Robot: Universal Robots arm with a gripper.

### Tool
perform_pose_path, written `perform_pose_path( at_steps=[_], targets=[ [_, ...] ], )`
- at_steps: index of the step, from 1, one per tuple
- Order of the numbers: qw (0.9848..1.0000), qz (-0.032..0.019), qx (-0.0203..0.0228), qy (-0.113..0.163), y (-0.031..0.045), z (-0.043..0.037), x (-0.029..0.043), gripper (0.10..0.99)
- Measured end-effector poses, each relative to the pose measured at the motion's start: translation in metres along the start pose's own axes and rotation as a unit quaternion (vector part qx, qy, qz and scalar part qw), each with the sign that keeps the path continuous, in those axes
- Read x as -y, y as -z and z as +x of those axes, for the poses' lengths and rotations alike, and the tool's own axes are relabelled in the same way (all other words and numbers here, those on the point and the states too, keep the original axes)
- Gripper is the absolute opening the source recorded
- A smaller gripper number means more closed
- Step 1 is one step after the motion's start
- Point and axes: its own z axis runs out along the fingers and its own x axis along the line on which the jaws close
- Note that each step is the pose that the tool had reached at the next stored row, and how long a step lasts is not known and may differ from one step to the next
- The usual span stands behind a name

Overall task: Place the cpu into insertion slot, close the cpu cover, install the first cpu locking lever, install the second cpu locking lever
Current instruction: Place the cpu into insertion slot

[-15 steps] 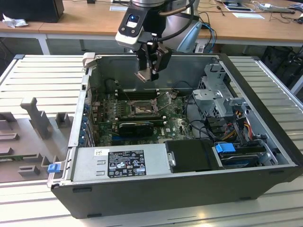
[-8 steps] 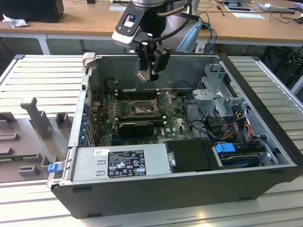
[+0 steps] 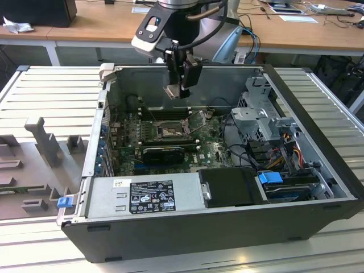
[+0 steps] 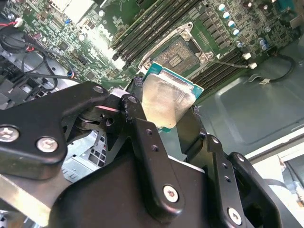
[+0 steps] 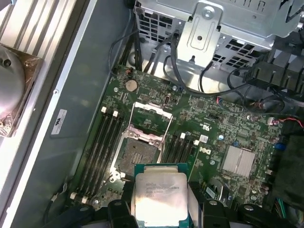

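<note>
Gripper (image 4: 164, 114) pinches cpu (image 4: 167, 102) by two sides, shiny face showing. Fingers (image 4: 142, 137) hide chip's side edges. Cpu hangs over open computer case (image 3: 227, 227), above insertion slot (image 5: 135, 156), not touching it. Cpu cover (image 5: 152, 108) flipped up beside slot. In first wrist view, chip's near edge cut off.

A lab, with an opened computer case (image 3: 187, 236) on a slatted bench (image 3: 57, 85).

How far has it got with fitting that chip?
Nothing is finished yet. In hand: the tool grips the cpu, held above the board. Left: the slot is empty and the cover is swung open, so seating, closing and both locking steps remain.
</note>
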Motion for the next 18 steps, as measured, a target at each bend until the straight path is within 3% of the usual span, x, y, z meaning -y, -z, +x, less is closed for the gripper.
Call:
perform_pose_path(
  at_steps=[12, 15, 18],
  targets=[
    [0.9997, -0.0004, 0.0021, -0.023, -0.0033, 0.0000, 0.0003, 0.529],
    [0.9982, -0.0011, 0.0053, -0.059, -0.0048, -0.0001, 0.0004, 0.529],
    [0.9957, -0.0016, 0.0083, -0.092, -0.0072, -0.0001, 0.0006, 0.529]
  ],
)
